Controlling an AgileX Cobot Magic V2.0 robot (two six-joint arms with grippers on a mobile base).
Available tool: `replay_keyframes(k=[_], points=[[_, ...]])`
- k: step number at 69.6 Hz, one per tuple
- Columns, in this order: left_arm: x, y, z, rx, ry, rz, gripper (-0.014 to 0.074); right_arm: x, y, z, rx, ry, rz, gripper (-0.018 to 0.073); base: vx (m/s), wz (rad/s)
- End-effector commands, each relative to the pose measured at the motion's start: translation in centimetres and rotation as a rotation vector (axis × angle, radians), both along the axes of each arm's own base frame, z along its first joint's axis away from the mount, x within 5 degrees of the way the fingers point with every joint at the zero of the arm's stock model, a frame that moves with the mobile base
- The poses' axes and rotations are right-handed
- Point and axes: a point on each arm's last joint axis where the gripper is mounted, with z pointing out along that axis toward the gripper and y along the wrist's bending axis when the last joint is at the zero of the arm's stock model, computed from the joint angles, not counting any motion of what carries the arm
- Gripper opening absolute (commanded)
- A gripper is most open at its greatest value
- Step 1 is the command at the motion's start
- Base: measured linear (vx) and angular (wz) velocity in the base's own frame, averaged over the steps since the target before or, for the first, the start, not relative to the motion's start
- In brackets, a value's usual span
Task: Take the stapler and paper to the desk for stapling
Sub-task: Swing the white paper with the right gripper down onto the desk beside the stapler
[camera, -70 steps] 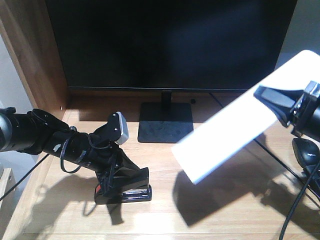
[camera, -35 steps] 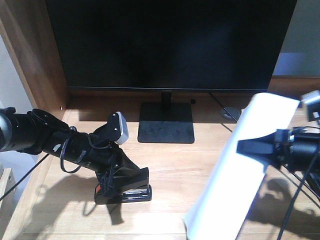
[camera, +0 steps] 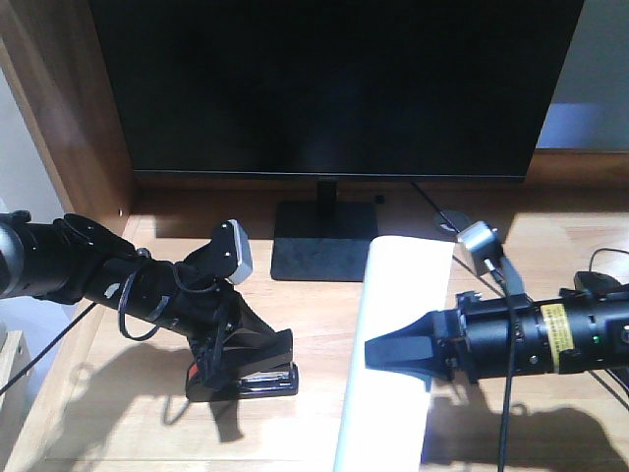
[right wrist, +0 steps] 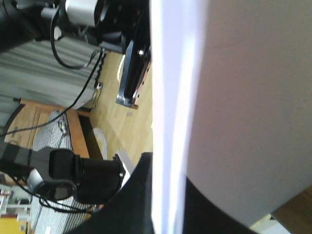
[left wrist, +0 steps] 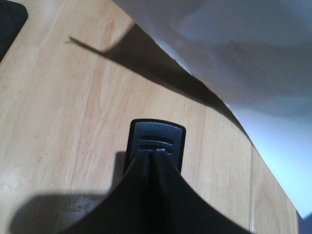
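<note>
White paper sheet (camera: 393,324) swung down from 2 o'clock to 5 o'clock, still tilted up off light-wood worktop (camera: 314,305), pinched in right hand (camera: 381,351); small black stapler (camera: 257,382) unmoved at 7 o'clock, left hand (camera: 257,346) clamped on it. Delivery almost done.

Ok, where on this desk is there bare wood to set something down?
Bare wood lies between the stapler and the paper, in front of the monitor stand, and at the front-left corner of the desk. The right side is crowded: the paper, the right gripper shut on it, and a cable behind.
</note>
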Motion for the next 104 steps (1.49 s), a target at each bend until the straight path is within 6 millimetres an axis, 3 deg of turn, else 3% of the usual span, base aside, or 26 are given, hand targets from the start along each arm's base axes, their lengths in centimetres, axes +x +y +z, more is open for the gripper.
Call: replay_keyframes(k=[1,24,43,71,104], points=[[0.2,-0.5,2.3,-0.063,-0.036,0.011,-0.0006,-0.3,0.5,2.0,0.15,-0.034,0.086,-0.0003,0.0,0.0],[0.2,-0.5,2.3,-0.063,-0.036,0.011,-0.0006,0.8,0.1,-0.7,-0.016,-0.04,0.035,-0.0003,0.0,0.0],[0.2,-0.5,2.3,-0.063,-0.036,0.011,-0.0006,0.6,0.6,1.1,0.184,-0.081,0.065,-0.0003,0.0,0.0],[0.2,-0.5,2.3,-0.063,-0.036,0.011,-0.0006,0.0,0.6,2.2,0.179,-0.103,0.075,-0.0003,0.0,0.0],[0.2,-0.5,2.3,-0.063,-0.036,0.011,-0.0006,1.3,-0.1,-0.7,-0.069,-0.11,-0.004,-0.0003,0.0,0.0]])
